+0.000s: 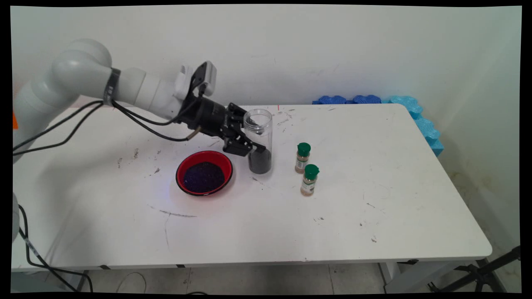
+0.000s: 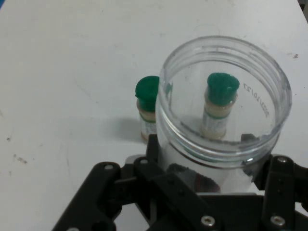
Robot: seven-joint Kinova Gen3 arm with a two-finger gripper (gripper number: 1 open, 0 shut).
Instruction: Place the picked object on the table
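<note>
While the claw (image 1: 254, 146) grips the clear jar (image 1: 259, 141), a red bowl (image 1: 204, 172) sits at its seven o'clock and two spice bottles (image 1: 303, 158) at three.

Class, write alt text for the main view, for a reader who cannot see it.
A black end effector grips an upright clear jar holding dark grains. A red bowl of dark grains sits beside it on the white table, with two green-capped spice bottles nearby.

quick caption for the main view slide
Gripper shut on clear jar between red bowl and two spice bottles.
</note>
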